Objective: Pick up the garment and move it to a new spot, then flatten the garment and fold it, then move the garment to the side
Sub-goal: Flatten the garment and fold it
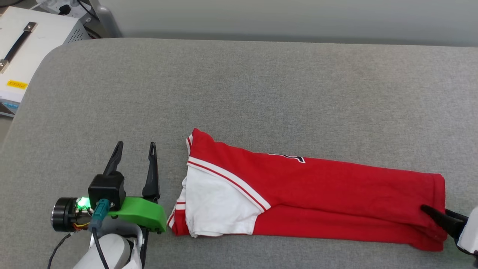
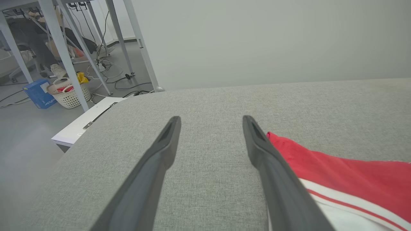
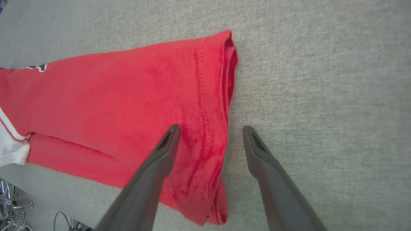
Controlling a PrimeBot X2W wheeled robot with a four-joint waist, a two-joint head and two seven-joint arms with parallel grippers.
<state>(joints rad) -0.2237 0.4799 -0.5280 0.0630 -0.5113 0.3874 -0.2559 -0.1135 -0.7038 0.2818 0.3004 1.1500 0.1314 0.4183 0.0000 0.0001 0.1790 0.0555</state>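
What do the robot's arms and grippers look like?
The left gripper has two long, dark, tapering fingers on a green bracket, with a black box, a teal plug and a black cable; its forearm is white. The right gripper has the same dark fingers and a white part behind them.

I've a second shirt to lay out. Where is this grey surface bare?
Bare: the whole far half of the grey surface, between the garment and the wall, and the left end beyond the left gripper. Crowded: the near strip, where the garment spans from left gripper to right gripper.
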